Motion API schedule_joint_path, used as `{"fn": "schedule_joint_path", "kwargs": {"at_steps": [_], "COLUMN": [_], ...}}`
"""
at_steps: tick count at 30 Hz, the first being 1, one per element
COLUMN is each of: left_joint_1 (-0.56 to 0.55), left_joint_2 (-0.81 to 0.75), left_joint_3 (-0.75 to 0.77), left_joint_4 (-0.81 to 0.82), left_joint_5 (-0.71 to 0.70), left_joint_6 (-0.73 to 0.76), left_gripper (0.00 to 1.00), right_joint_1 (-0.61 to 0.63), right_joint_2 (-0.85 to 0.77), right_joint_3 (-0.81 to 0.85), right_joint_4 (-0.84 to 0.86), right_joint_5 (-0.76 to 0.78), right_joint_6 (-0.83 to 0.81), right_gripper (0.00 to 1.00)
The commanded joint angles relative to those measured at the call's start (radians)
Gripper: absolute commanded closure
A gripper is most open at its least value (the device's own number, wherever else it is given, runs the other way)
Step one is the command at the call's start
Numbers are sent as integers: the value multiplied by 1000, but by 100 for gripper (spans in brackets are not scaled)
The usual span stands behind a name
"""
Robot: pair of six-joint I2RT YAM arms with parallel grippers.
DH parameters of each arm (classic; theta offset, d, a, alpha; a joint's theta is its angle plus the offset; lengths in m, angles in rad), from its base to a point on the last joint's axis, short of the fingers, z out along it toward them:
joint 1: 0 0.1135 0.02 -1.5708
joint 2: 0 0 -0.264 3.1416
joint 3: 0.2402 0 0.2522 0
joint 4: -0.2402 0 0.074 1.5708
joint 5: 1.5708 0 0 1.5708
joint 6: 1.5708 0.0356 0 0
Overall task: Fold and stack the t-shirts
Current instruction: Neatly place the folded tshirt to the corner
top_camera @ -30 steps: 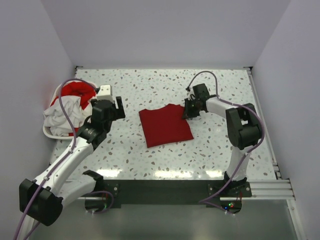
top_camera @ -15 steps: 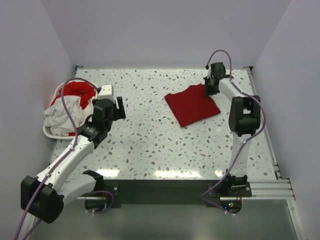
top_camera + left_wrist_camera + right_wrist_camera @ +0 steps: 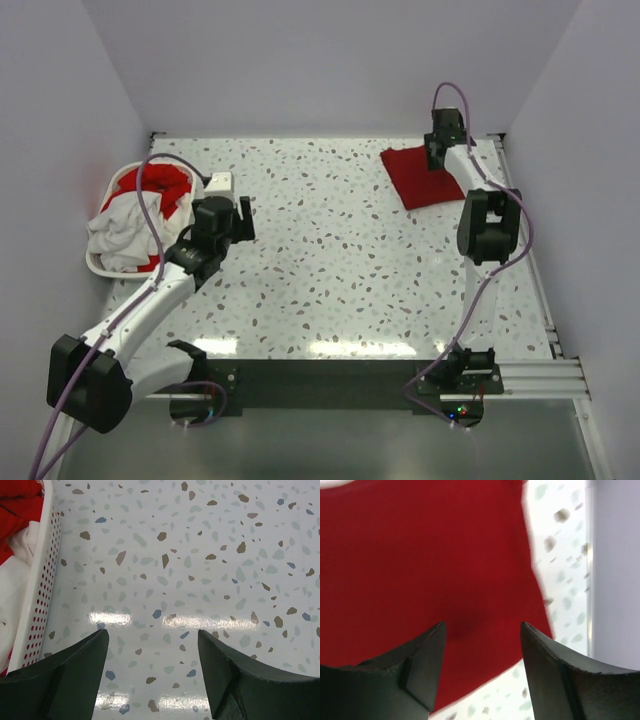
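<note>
So far: you have one folded red t-shirt (image 3: 420,177) lying flat at the far right corner of the table (image 3: 330,260). I judge it to be the start of the stack.
Left to do: the laundry basket (image 3: 93,262) at the left edge holds a heap of unfolded cloth. A loose red t-shirt (image 3: 150,185) lies on the far side, and a white t-shirt (image 3: 120,230) drapes over the near rim. You cannot tell how many red ones are in there, but most of the task looks to be ahead of you.
Right gripper (image 3: 440,150): the jaws are parted just above the folded shirt. Your wrist view shows red cloth lying flat below the fingers, with nothing pinched.
Left gripper (image 3: 232,212): the jaws are wide and hold nothing. It hovers over bare table just beside the basket's wall.
Changed, shirt: a second ago it lay near the table's middle. Half a second ago it was partway across, and now it rests in the far right corner.
Changed, right arm: it was clamped on the shirt's edge during that move and has since let go.
Changed, left arm: its pose is almost the same, nudged slightly away from you.
</note>
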Motion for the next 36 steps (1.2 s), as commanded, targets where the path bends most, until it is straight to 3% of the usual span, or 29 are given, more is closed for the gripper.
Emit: {"fn": "schedule_joint_path", "kwargs": {"at_steps": [1,6,20,22,24,25,29,33,36], "left_joint_1": [7,7,7,7,7,5,7,7,7], "left_joint_2": [1,-19,-39,-36,-28,-28,-13,4,13], "left_joint_3": [13,13,4,5,5,5,3,7,5], "left_joint_4": [15,16,12,12,12,10,10,9,7], "left_joint_5": [13,16,-7,-7,-9,-12,-12,-13,-15], "left_joint_6": [-6,-8,-20,-20,-20,-20,-20,-19,-19], "left_gripper": [23,23,23,23,23,23,23,24,24], "right_joint_1": [94,218,281,280,278,272,240,203,177], "right_joint_2": [-176,-199,50,94,126,157,240,298,306], "right_joint_3": [-175,-295,-160,-126,-97,-83,52,213,215], "right_joint_4": [84,115,151,143,146,148,83,26,60], "right_joint_5": [-64,-81,134,153,189,204,252,275,279], "right_joint_6": [-16,-38,-150,-167,-173,-178,-135,-124,-183], "right_gripper": [35,35,40,44,59,73,94,100,100]}}
